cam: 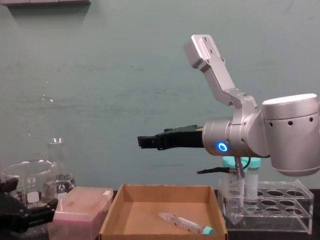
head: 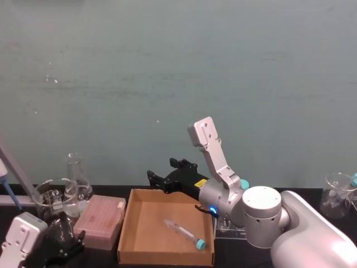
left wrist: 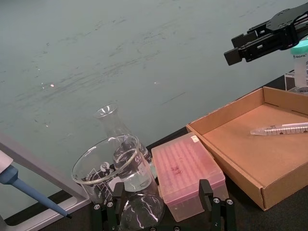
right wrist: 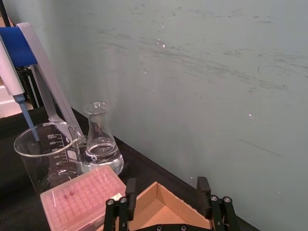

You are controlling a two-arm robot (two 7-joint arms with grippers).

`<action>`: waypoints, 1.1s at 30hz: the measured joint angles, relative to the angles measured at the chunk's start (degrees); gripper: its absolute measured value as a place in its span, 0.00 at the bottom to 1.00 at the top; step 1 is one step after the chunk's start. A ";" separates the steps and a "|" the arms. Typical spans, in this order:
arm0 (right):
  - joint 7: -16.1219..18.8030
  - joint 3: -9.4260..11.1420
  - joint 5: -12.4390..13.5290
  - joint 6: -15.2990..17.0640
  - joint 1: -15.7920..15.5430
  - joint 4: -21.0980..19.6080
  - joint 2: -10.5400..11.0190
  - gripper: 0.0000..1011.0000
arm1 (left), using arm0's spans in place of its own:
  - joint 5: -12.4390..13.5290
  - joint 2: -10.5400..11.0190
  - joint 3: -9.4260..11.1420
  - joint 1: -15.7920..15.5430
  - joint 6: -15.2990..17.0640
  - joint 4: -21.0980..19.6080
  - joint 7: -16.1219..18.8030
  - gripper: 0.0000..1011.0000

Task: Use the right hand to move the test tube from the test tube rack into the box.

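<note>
The slim test tube (head: 181,230) (cam: 181,222) (left wrist: 281,128) with its teal cap lies flat inside the brown cardboard box (head: 127,223) (cam: 112,217) (left wrist: 231,159). The right hand (head: 162,169) (cam: 145,141) (left wrist: 240,45) (right wrist: 166,192) hovers open and empty above the box's far wall. The clear test tube rack (cam: 280,210) stands right of the box, below the right arm, and holds two wider teal-capped tubes (cam: 241,167). My left gripper (head: 67,245) (left wrist: 161,199) rests open at the near left, beside the glassware.
A pink translucent box (head: 100,220) (left wrist: 187,175) sits left of the cardboard box. Behind it are a glass beaker (head: 53,198) and a conical flask (head: 75,176), with a pipette on its stand (right wrist: 14,72) at the far left. Another beaker (head: 337,192) stands at the far right.
</note>
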 joint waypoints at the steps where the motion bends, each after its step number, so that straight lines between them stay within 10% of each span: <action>1: 0.00 0.00 0.01 0.00 -0.01 -0.01 0.01 0.79 | 0.00 0.00 0.00 0.00 0.00 0.00 0.00 0.99; 8: 0.02 0.04 0.05 0.00 -0.04 -0.06 0.03 0.99 | 0.00 0.00 0.00 0.00 0.00 0.00 0.00 0.99; 16: -0.42 1.18 -1.07 -1.56 -3.36 -7.28 1.84 0.99 | 0.00 0.00 0.00 0.00 0.00 0.00 0.00 0.99; 33: -9.45 13.31 -0.85 -2.78 -20.63 -33.28 11.08 0.99 | 0.00 0.00 0.00 0.00 0.00 0.01 0.00 0.99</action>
